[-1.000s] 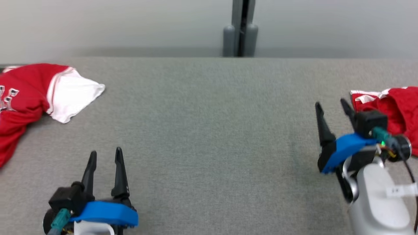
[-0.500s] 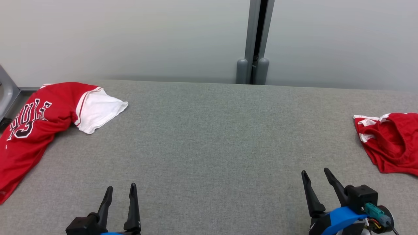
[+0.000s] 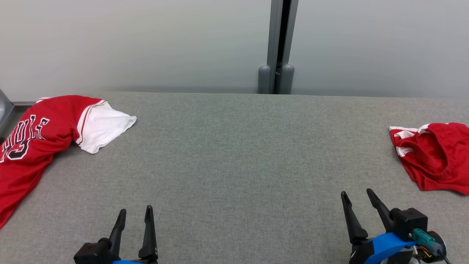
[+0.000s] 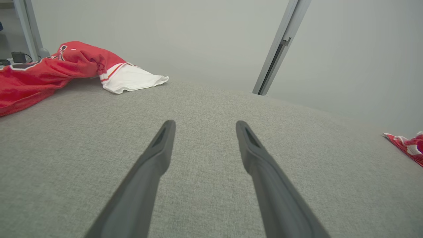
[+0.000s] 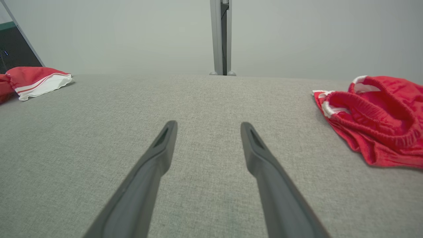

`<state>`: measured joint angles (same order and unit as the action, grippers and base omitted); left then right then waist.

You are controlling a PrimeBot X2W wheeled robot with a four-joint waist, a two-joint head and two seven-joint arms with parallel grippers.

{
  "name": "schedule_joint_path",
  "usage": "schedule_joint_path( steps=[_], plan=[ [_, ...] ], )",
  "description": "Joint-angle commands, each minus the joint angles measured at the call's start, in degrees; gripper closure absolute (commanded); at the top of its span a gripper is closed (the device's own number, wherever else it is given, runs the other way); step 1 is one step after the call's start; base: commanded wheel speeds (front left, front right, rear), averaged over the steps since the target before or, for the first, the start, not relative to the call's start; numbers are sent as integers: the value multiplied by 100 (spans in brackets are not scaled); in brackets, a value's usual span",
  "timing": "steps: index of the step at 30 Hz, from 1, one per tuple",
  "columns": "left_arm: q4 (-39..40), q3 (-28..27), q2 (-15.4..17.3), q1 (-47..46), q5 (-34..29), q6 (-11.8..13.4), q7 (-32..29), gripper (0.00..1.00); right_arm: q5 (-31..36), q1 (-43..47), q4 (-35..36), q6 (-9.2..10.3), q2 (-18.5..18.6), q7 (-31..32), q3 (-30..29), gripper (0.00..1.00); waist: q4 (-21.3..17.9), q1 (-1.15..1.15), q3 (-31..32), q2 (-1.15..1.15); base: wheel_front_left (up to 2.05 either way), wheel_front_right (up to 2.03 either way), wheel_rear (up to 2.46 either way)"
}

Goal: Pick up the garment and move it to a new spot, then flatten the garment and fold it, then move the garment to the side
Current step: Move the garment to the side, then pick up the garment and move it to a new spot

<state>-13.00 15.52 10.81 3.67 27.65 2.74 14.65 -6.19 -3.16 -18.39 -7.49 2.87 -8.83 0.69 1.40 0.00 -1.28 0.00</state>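
A crumpled red jersey (image 3: 33, 135) with a white sleeve and dark lettering lies at the table's far left, also seen in the left wrist view (image 4: 49, 69). Red shorts (image 3: 436, 157) with white trim lie bunched at the far right; the right wrist view shows their elastic waistband (image 5: 373, 119). My left gripper (image 3: 135, 209) is open near the front edge, well short of the jersey. My right gripper (image 3: 356, 192) is open too, left of and nearer than the shorts. Nothing sits between either pair of fingers (image 4: 158, 158) (image 5: 158, 155).
The grey felt table top (image 3: 234, 154) stretches between the two garments. A pale wall with a grey vertical post (image 3: 276, 44) stands behind the far edge. A dark object (image 5: 13, 53) shows beyond the table's left end.
The head camera has tilted up and shifted, so the whole picture moved. My right gripper has drawn back from beside the shorts toward the front edge. Both garments lie as before.
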Motion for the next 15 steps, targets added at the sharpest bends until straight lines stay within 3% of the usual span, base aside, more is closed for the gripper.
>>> schedule_joint_path(
  steps=[1, 15],
  plan=[
    [13, 5, 38, -31, 16, 22, -3, 0, -20, 76, 37, -1, 5, -9, -19, 0, 2, 0, 1, 0, 0, 0, 0],
    [82, 119, 43, -40, 34, 23, -62, 0, 37, 129, 128, -1, 5, -75, -59, 0, 216, 0, 75, 0, 0, 0, 0]
  ],
)
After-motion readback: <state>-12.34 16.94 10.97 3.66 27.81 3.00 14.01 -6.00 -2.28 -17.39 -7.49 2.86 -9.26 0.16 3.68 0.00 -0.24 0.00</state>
